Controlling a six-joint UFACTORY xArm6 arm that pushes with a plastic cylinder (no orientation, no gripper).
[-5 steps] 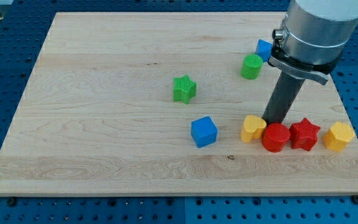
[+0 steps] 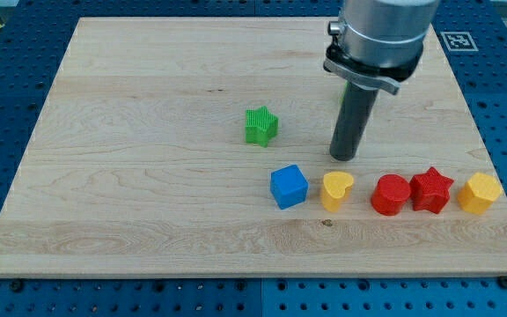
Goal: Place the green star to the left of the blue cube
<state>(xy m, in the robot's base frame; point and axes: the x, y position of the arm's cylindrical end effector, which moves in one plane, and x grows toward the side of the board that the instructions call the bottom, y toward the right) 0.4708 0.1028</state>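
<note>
The green star (image 2: 260, 126) lies near the middle of the wooden board (image 2: 148, 158). The blue cube (image 2: 289, 187) sits below and to the right of it. My tip (image 2: 344, 158) rests on the board to the right of the green star and above the yellow heart (image 2: 337, 189), which lies close to the blue cube's right side. The tip touches no block.
A red cylinder (image 2: 391, 195), a red star (image 2: 431, 189) and a yellow hexagonal block (image 2: 480, 193) form a row to the right of the yellow heart. The arm's body hides part of the board's upper right.
My tip has moved left and slightly up. The yellow heart has slid left to beside the blue cube. The arm now hides the green cylinder and small blue block at upper right.
</note>
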